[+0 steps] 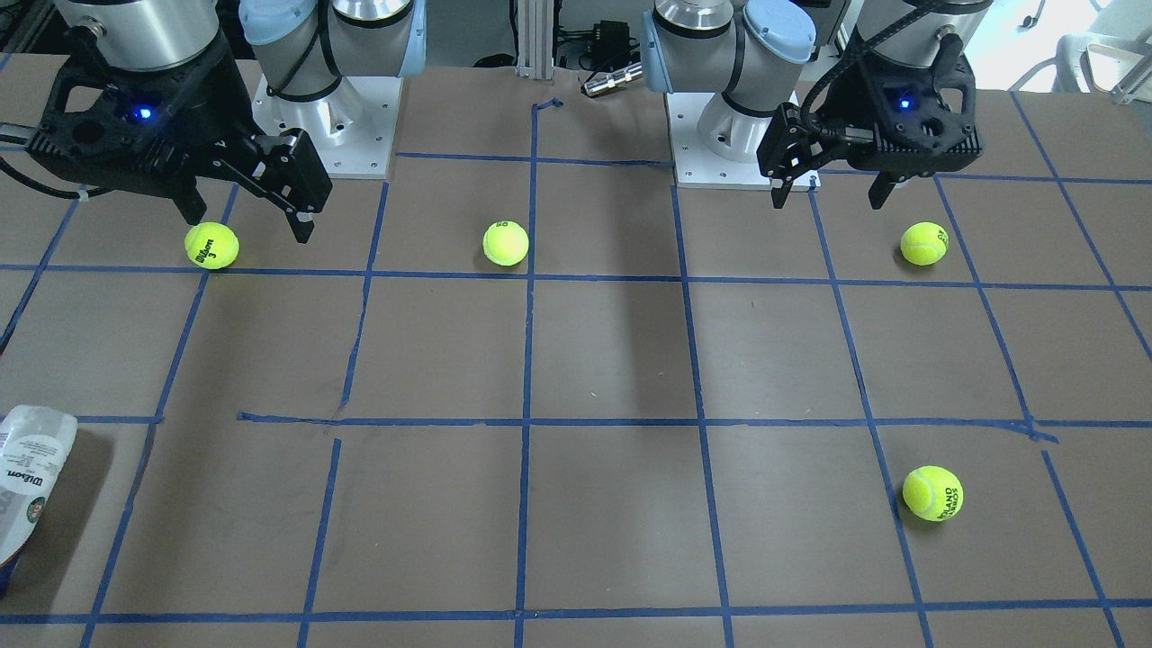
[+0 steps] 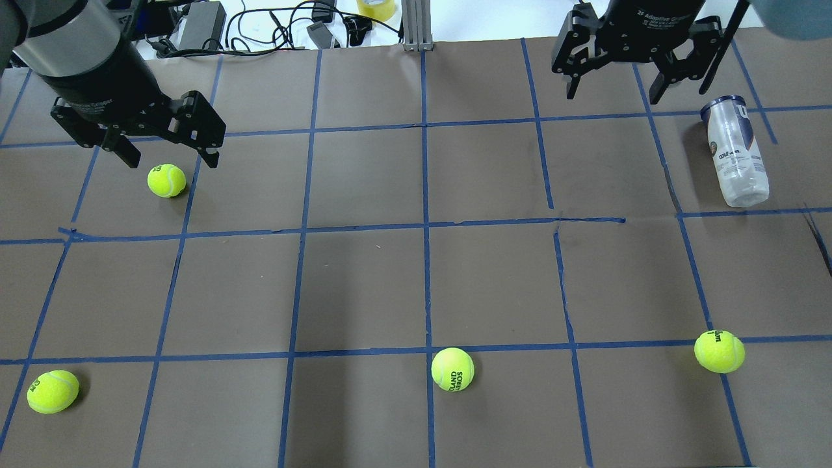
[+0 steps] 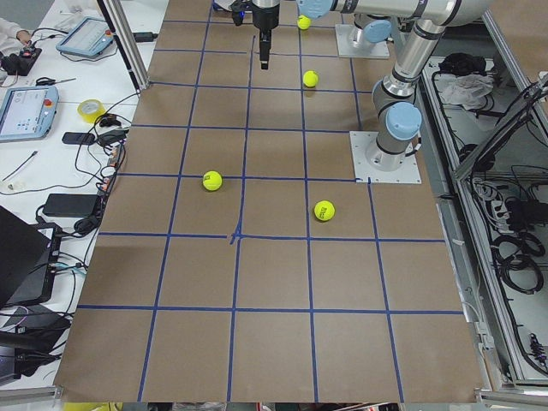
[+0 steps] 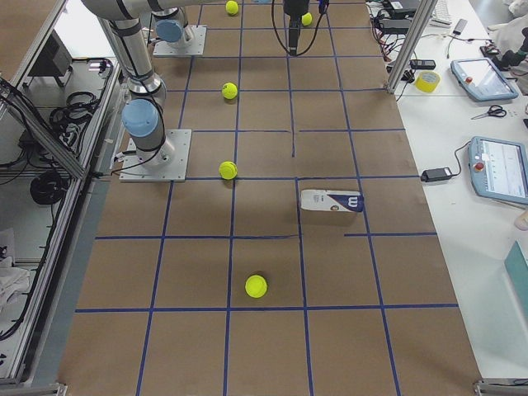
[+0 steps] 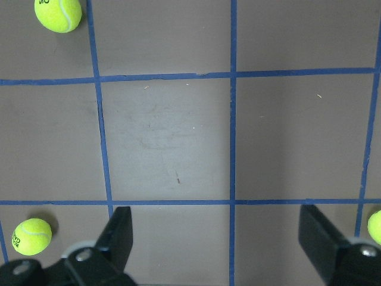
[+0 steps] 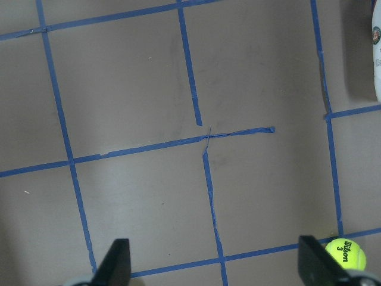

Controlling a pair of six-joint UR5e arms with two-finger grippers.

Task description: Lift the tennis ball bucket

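Observation:
The tennis ball bucket (image 2: 736,156) is a clear Wilson can with a white-and-navy label and a navy rim. It lies on its side on the brown table at my right. It also shows at the left edge of the front view (image 1: 27,486), in the exterior right view (image 4: 332,201) and at the right wrist view's edge (image 6: 376,59). My right gripper (image 2: 612,97) is open and empty, raised above the table and apart from the can. My left gripper (image 2: 171,156) is open and empty, raised near a loose ball.
Several loose yellow tennis balls lie on the blue-taped table: one below the left gripper (image 2: 167,180), one at near centre (image 2: 453,369), one at near right (image 2: 719,351). Cables and devices lie beyond the far edge (image 2: 273,26).

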